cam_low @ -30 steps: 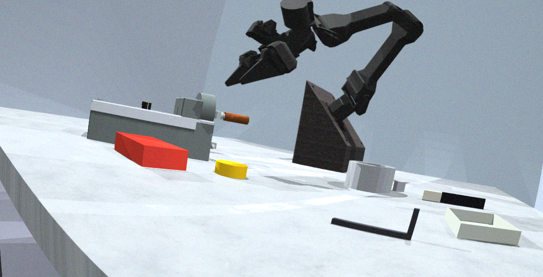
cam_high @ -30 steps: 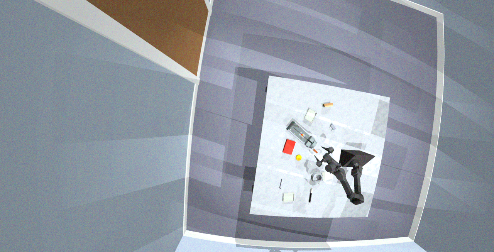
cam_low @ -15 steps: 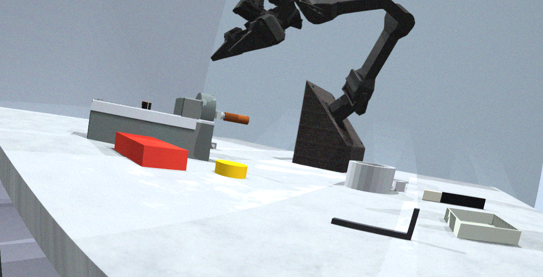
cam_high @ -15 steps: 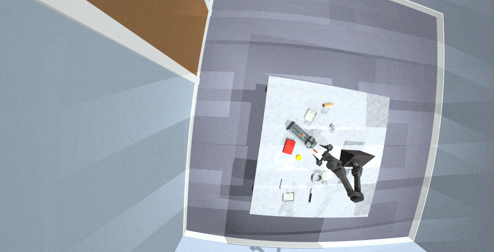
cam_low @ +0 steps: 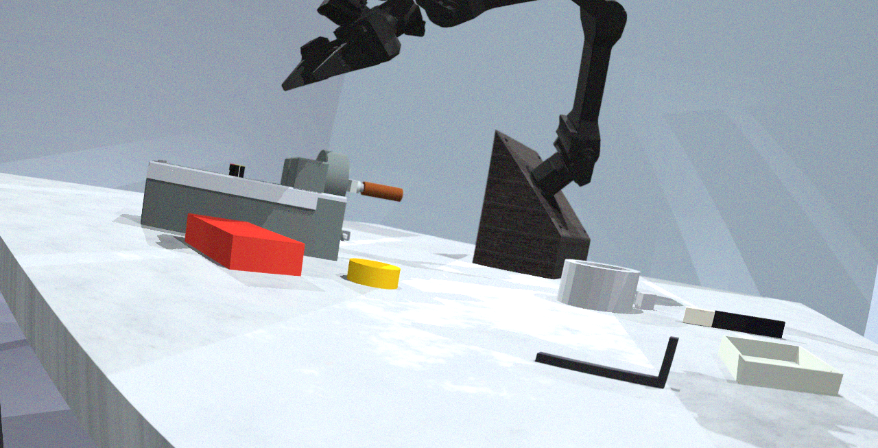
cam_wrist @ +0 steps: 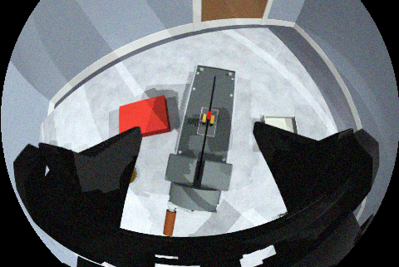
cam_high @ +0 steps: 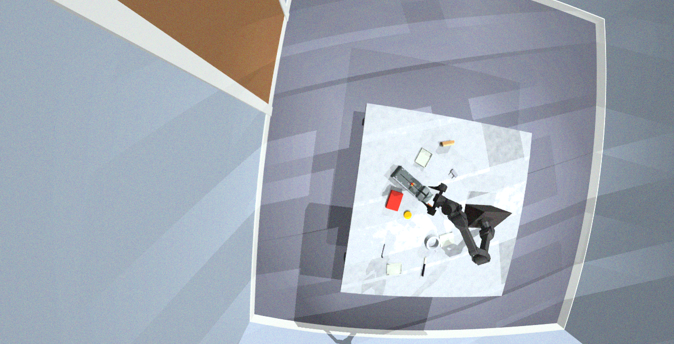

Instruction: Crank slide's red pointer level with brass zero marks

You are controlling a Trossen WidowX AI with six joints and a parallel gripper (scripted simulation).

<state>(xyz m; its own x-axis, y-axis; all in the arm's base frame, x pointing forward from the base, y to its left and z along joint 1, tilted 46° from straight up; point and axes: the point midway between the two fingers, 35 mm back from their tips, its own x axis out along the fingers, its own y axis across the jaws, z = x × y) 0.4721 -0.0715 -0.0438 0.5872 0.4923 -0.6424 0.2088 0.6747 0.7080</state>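
Observation:
The grey machine stands on the table with its slotted top up. In the wrist view, the red pointer lies between the two brass marks, the left mark and the right mark. Its centre looks slightly toward the machine's far end; I cannot tell whether it is exactly level. The crank's orange-brown handle sticks out from the near end and touches no finger. My gripper is wide open and empty, high above the crank end.
A red block and a yellow disc lie beside the machine. A pale tray is on its other side. A grey mug, a black L-shaped bar and another tray are farther off.

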